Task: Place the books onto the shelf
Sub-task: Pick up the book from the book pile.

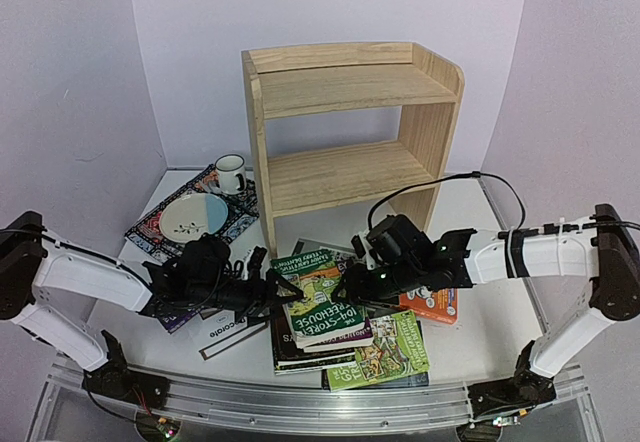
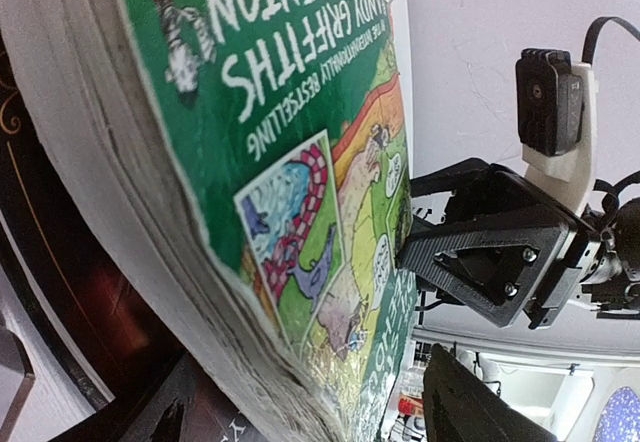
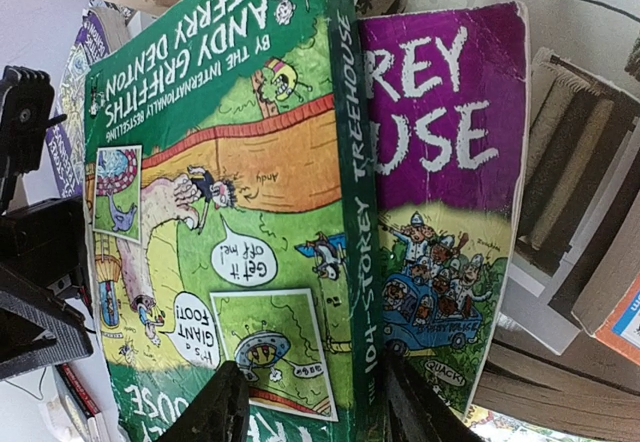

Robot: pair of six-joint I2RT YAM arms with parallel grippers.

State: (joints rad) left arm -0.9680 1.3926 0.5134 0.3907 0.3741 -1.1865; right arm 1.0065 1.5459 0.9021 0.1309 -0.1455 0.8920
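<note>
The pine shelf (image 1: 350, 122) stands at the back centre, both tiers bare. In front of it the books lie in a loose pile. On top is a green "104-Storey Treehouse" book (image 1: 322, 302), raised at an angle. My right gripper (image 1: 352, 284) (image 3: 310, 402) is shut on its spine edge, one finger (image 3: 215, 412) on the cover and the other beside the purple book (image 3: 450, 162). My left gripper (image 1: 283, 290) (image 2: 300, 387) is open, its fingers straddling the page edge of the green book (image 2: 300, 112) with a gap on the cover side.
A second green book (image 1: 385, 357), an orange one (image 1: 435, 304), a white one (image 1: 225, 337) and a dark one (image 1: 300, 354) lie around the pile. At back left a patterned mat (image 1: 150, 230) holds a plate (image 1: 192, 216) and a mug (image 1: 231, 173).
</note>
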